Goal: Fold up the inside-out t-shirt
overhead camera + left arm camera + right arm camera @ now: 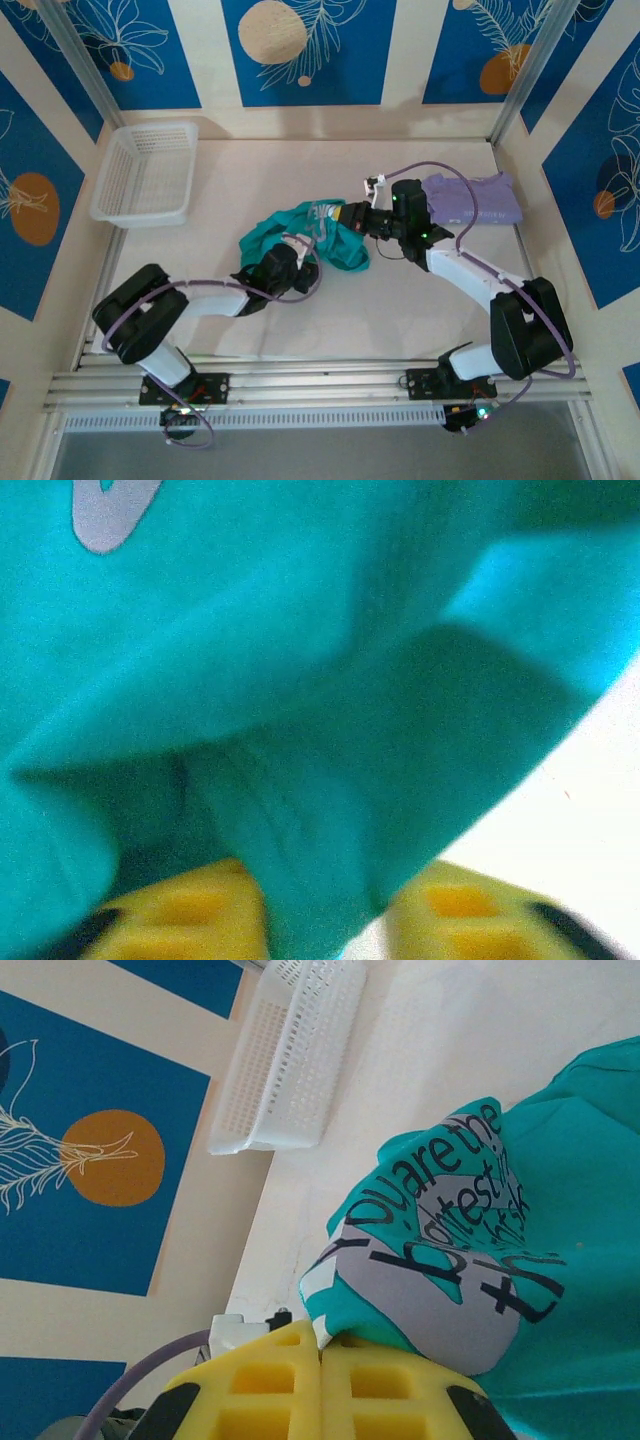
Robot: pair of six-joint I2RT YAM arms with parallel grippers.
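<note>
We saw the inside-out t-shirt (300,232) bunched on the tabletop (300,320) between both arms, the right end effector (322,1355) pinching its far-right edge, the left end effector (325,910) straddling its near-left fold, whether clamped we couldn't tell.

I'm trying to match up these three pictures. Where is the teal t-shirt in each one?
Top view: t-shirt bunched in the middle of the table.
Left wrist view: across the top and left, a fold hanging into the left gripper.
Right wrist view: on the right, its lettered print just above the shut right gripper.
Shared landmark: the white basket, far left from above, top centre from the right wrist.
</note>
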